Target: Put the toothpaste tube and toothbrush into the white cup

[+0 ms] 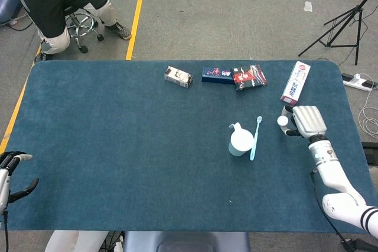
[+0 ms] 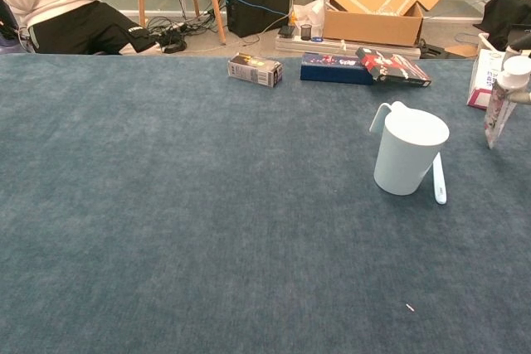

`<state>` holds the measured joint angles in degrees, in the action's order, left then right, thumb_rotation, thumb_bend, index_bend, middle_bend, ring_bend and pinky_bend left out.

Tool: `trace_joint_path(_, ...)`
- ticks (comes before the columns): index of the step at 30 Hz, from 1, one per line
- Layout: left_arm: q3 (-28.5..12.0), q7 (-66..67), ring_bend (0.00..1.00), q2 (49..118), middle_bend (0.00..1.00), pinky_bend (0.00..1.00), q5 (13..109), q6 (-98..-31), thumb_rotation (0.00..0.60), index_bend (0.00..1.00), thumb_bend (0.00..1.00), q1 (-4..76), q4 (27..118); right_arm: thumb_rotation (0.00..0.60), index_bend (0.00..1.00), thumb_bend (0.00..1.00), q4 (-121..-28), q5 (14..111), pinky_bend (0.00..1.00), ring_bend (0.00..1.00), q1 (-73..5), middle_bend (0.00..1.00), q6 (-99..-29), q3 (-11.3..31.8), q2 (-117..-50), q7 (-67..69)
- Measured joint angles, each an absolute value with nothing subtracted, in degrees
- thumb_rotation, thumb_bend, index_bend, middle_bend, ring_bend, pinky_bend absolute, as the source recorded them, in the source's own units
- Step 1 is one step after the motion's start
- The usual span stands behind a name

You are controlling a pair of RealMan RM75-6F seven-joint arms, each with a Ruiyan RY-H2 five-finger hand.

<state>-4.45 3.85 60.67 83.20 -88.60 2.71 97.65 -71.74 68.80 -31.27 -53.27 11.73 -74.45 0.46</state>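
Left hand (image 1: 10,169): low at the near-left corner of the blue felt-covered counter (image 1: 118,146), fingers apart, holding nothing; wide open room on that whole side

White plastic cup with a side handle (image 1: 240,141): upright, right of centre, mouth open upward. Risk: light and unsupported, so a sideways knock from the arriving tube would likely tip or slide it

Pale blue toothbrush (image 1: 256,137): lies on the counter just beside the cup's right side, untouched; a sliding cup could push it

White toothpaste tube with a round cap (image 2: 501,105): lifted clear of the counter, roughly upright, cap uppermost, well right of the cup. Risk: entering tail-first and tilted, it may catch the rim; the grip is largely hidden, so slippage cannot be ruled out

Right hand (image 1: 308,121): closed around the tube, near the counter's right edge; a white toothpaste carton (image 1: 295,82) lies just behind it, small boxes (image 1: 234,76) along the far edge. Path leftward to the cup looks free
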Motion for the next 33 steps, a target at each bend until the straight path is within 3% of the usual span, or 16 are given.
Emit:
trace_joint_path(18, -4.53, 3.61, 0.21, 60.56, 0.30, 0.27, 82.97, -88.42, 0.600, 0.33, 0.22, 2.74, 97.68, 0.600, 0.67, 0.23, -83.63, 72.51, 1.00, 0.98, -29.78, 1.00, -59.05, 14.20, -67.77, 7.74)
trace_joint_path(33, -4.50, 3.69, 0.21, 60.46, 0.30, 0.27, 83.26, -88.81, 0.600, 0.33, 0.22, 2.58, 97.81, 0.600, 0.67, 0.23, -101.35, 78.08, 1.00, 0.98, -27.55, 1.00, -62.68, 14.76, -56.71, 13.78)
